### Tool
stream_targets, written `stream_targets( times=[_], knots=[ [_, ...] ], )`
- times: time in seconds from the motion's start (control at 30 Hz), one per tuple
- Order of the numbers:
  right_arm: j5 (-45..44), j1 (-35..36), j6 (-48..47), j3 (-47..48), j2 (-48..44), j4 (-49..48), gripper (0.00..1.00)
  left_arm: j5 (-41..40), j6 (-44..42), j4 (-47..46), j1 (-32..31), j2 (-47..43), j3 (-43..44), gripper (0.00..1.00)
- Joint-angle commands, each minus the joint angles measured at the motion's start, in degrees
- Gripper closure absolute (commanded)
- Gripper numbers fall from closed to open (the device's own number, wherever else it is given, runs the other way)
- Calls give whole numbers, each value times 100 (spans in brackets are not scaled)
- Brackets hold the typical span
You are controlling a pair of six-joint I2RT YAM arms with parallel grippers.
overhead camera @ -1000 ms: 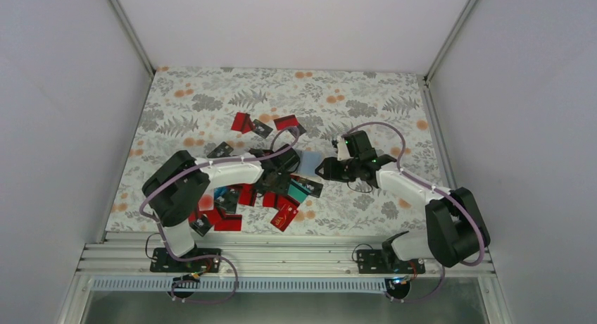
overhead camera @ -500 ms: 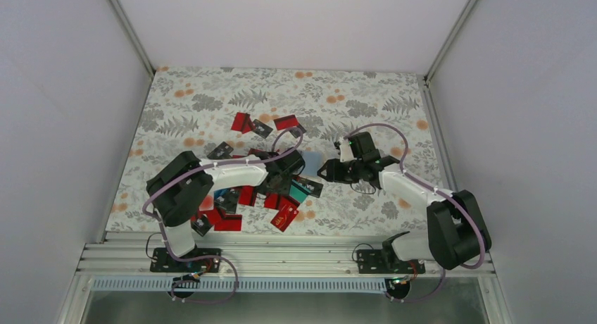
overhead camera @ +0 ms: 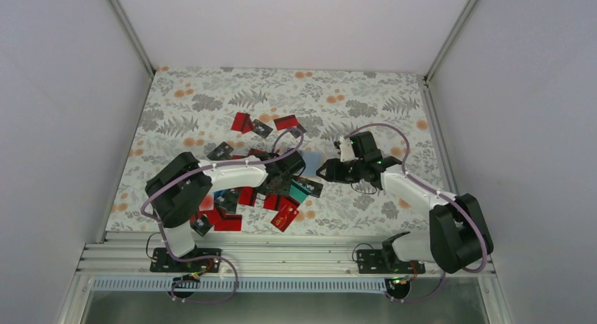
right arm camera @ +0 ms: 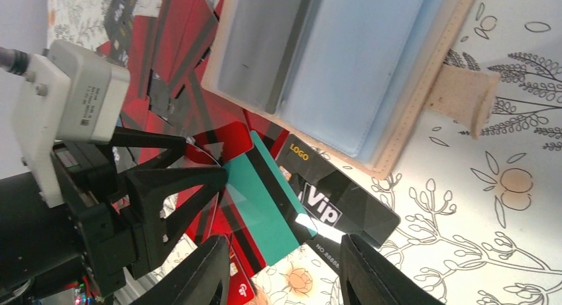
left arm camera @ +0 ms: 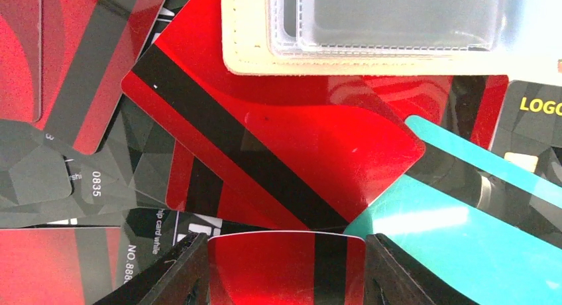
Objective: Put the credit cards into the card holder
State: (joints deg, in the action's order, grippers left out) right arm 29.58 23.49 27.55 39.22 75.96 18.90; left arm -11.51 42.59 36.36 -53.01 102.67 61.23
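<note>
Several credit cards [overhead camera: 243, 197], mostly red, lie piled at the table's middle left. The tan card holder [left arm camera: 246, 53] lies open just beyond the pile, its clear sleeves [right arm camera: 358, 66] facing up. My left gripper [left arm camera: 286, 240] is low over the pile and shut on a red card [left arm camera: 278, 272] with a black stripe, which spans the gap from finger to finger. My right gripper [right arm camera: 285, 244] hovers open beside the holder, above a teal card [right arm camera: 265, 205] and a black Vip card [right arm camera: 341, 202], with nothing between its fingers. In the top view the left gripper [overhead camera: 281, 177] and the right gripper [overhead camera: 326, 172] are close together.
A few more cards [overhead camera: 253, 124] lie apart toward the back of the floral table cover [overhead camera: 211, 98]. The holder's strap tab [right arm camera: 464, 99] sticks out to its side. White walls close in the table on three sides.
My left gripper has narrowed onto the red card and shifted slightly toward the holder. The right arm has barely moved.
</note>
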Motion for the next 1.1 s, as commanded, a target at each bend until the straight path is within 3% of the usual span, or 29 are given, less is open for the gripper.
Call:
stream_targets(
  times=[0.0,0.67,1.07],
  knots=[
    [214,-44,-22,22,-244,-50,56,84,-88,417,-45,-119,-20,49],
    [998,-37,-44,-202,-462,-631,53,-43,-286,594,16,-676,486,49],
    [1567,-29,331,-491,-792,-1449,52,-33,-292,223,458,-912,1133,49]
  ],
)
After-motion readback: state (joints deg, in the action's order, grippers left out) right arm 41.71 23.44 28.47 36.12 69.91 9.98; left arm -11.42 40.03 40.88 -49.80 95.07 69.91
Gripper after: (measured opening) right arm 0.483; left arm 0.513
